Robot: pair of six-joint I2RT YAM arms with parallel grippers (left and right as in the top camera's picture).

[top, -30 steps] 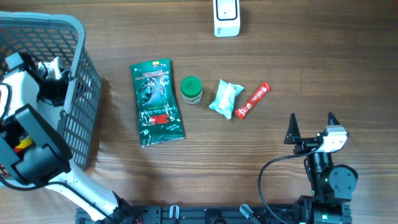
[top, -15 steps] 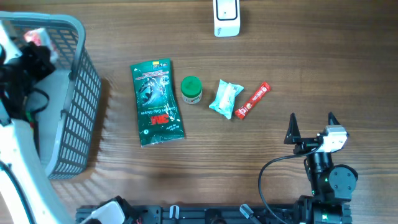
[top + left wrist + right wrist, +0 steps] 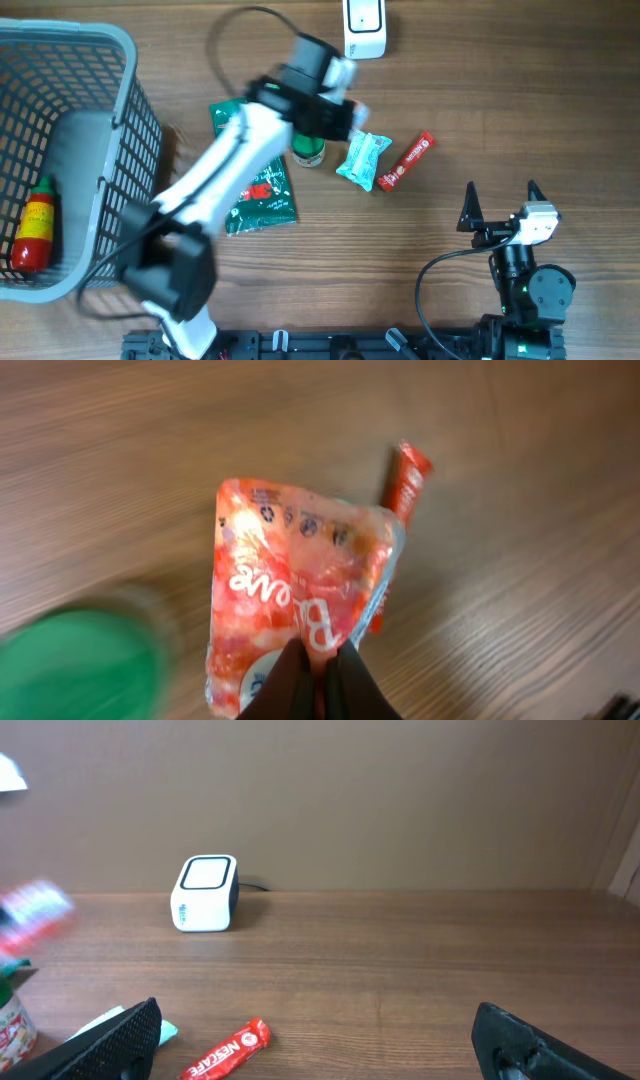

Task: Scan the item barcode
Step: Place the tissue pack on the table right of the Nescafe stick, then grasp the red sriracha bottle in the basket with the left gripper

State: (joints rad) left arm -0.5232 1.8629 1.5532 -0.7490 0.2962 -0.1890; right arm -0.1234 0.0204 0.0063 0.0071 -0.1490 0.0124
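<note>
Left fingers [image 3: 295,685] clamp a red-and-white crinkly plastic packet [image 3: 300,560], probably bound for the table beside the red stick; right fingers [image 3: 468,210] apart.

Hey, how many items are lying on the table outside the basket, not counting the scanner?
4: green packet, partly under the arm; green-lidded jar beside it; teal packet; red stick rightmost. The arm could hide more. The red packet in the left gripper is not counted.

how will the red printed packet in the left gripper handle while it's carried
Probably floppy: the red printed packet is thin crinkled film, pinched at one edge by the left gripper. It looks flat, so likely light and apt to flap. Its glossy skin could slip.
</note>
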